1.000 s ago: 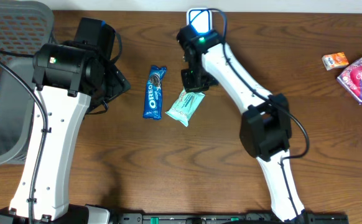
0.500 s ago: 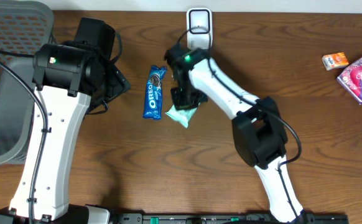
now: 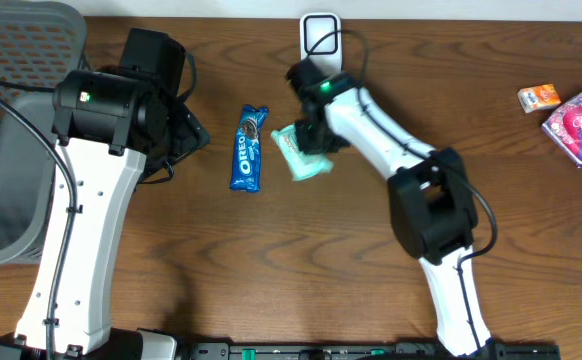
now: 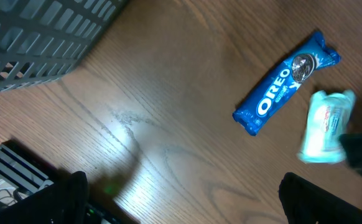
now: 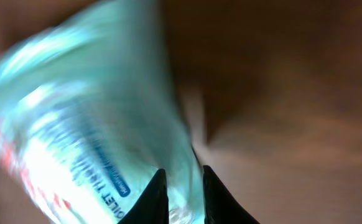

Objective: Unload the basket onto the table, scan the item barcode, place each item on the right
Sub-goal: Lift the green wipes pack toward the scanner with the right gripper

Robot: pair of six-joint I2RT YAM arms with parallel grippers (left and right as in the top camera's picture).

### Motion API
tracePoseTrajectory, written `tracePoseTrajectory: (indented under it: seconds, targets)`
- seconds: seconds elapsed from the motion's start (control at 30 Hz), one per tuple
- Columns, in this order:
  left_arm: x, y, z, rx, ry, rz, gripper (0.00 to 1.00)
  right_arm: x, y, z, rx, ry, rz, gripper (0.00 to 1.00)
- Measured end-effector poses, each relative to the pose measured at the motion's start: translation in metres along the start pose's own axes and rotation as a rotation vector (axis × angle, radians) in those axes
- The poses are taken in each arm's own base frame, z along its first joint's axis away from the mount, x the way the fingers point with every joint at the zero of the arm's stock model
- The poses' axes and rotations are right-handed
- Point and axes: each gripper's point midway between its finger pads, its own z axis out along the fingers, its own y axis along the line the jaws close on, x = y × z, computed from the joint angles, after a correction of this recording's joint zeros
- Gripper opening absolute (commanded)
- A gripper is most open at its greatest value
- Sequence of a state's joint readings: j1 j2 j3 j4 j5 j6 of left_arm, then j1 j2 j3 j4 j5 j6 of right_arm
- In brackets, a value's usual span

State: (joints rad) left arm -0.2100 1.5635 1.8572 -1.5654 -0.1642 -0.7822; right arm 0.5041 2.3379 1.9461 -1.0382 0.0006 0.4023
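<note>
A mint-green snack packet hangs just right of a blue Oreo bar. My right gripper is shut on the packet's upper edge. In the right wrist view the packet fills the left side, blurred, and its edge is pinched between the narrow black fingertips of the gripper. A white scanner stands at the table's far edge, just behind the right wrist. My left gripper is wide open over bare wood, left of the Oreo bar and the packet.
A grey mesh basket stands at the far left and also shows as the basket in the left wrist view. An orange box and a pink packet lie at the far right.
The right gripper swung down-left toward the Oreo bar with the packet, then back up and right toward the scanner. The packet has turned. The scanner's blue glow is gone. The left arm stayed still.
</note>
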Motion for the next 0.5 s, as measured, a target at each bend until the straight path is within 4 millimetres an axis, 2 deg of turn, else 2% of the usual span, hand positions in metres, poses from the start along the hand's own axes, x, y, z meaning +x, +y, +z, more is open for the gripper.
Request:
tracePoseTrajectory:
  seconds: [0.1,0.23,0.43,0.5]
  targets:
    - [0.000,0.000,0.000,0.000,0.000,0.000,0.98,-0.018,-0.016,-0.013,-0.017,-0.025,0.032,0.20]
    - [0.000,0.000,0.000,0.000,0.000,0.000,0.98,-0.027,-0.011,-0.035,-0.101,-0.021,0.043,0.29]
    - [0.000,0.000,0.000,0.000,0.000,0.000,0.98,-0.017,0.009,-0.043,-0.182,0.027,0.020,0.37]
    - [0.000,0.000,0.000,0.000,0.000,0.000,0.98,-0.007,0.015,-0.044,-0.185,0.057,0.007,0.44]
